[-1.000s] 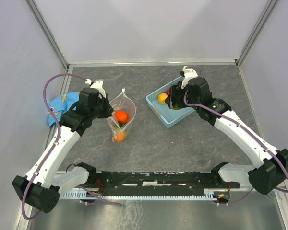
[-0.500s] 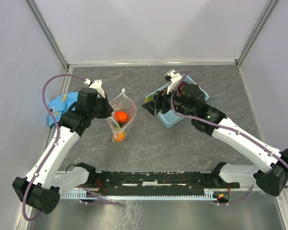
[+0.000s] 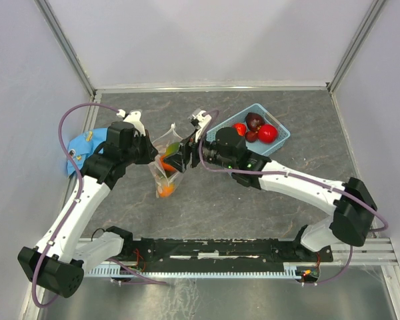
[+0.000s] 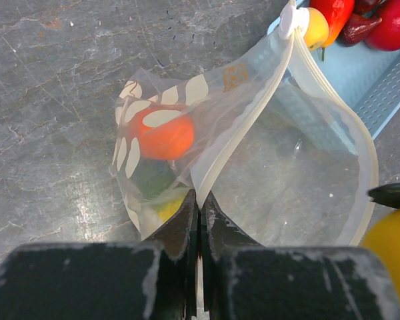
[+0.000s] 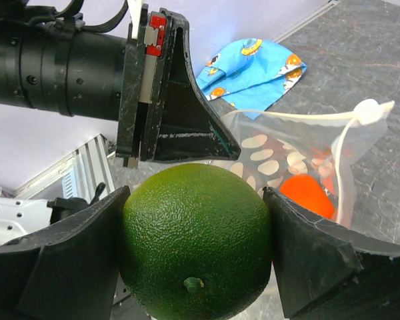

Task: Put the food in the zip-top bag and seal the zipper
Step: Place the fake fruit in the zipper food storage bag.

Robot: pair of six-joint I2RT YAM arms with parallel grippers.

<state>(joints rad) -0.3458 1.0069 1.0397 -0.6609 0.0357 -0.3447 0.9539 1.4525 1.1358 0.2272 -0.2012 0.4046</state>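
The clear zip-top bag (image 3: 168,175) stands upright on the table with its mouth open upward. My left gripper (image 3: 151,153) is shut on the bag's mouth edge, pinching the whitish zipper (image 4: 243,127) between its fingertips (image 4: 187,217). Inside the bag are an orange fruit (image 4: 163,137), a green one (image 4: 153,177) and a yellow one (image 4: 168,207). My right gripper (image 3: 181,159) is shut on a round green fruit (image 5: 197,240) and holds it just above the bag's open mouth (image 5: 300,143). More food lies in the blue basket (image 3: 281,140): a red tomato (image 3: 267,133), a dark maroon piece (image 3: 255,121) and a small red one (image 3: 240,129).
A blue patterned cloth (image 3: 87,143) lies at the left wall behind my left arm. The basket stands at the back right; in the left wrist view it (image 4: 360,73) also holds a yellow fruit (image 4: 315,27). Grey walls close the table's left, back and right.
My right gripper has lifted the green fruit out of the basket and carried it left to the bag's mouth. The left gripper and bag have stayed put.
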